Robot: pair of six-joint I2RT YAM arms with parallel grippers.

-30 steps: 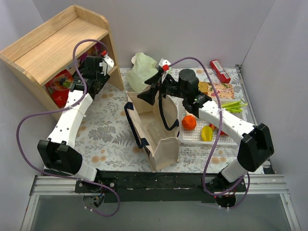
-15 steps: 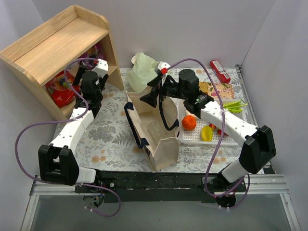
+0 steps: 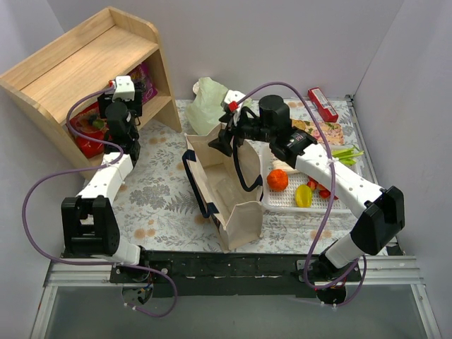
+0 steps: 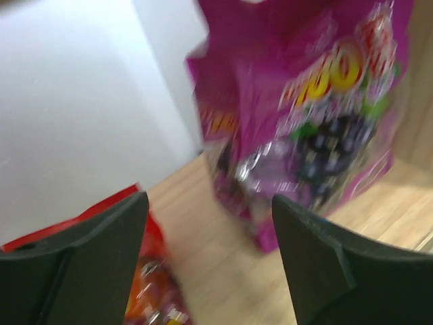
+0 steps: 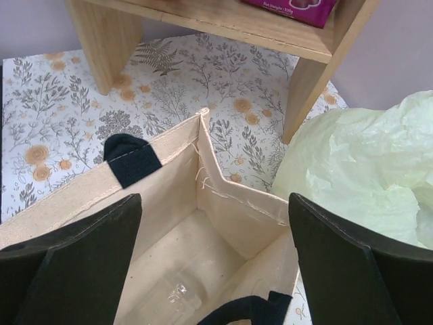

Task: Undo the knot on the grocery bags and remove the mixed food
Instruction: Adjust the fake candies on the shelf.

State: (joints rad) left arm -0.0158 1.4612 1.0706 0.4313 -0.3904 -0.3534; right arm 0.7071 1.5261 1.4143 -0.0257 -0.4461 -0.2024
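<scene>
My right gripper (image 5: 215, 203) hangs wide open and empty over the mouth of the beige canvas tote with navy straps (image 5: 162, 176). A clear plastic bottle (image 5: 179, 298) lies at the bottom of it, and I take that to be the next item to lift out. To do it well I would go straight down the middle of the opening, clear of the navy strap and the soft walls, turn the jaws across the bottle's body, and close only once both fingers are low beside it. Clear plastic is likely to slip.

The crinkly pale green plastic bag (image 5: 365, 162) sits just behind the tote. I cannot make out its knot from here.

My left gripper (image 4: 208, 206) is open too, holding nothing. It faces the purple snack packet (image 4: 304, 122), which stands upright on the wooden shelf (image 3: 78, 63) with a red snack packet (image 3: 86, 134) lower to its left. Pulling straight back should avoid toppling the purple packet.

The orange round fruit (image 3: 277, 179) and the yellow pepper (image 3: 304, 195) already lie in the white slotted basket (image 3: 282, 200).

Compared with a second ago, the left wrist has moved level, further into the shelf towards the purple packet. The right gripper has barely moved over the tote. The bags and the basket have not moved.
</scene>
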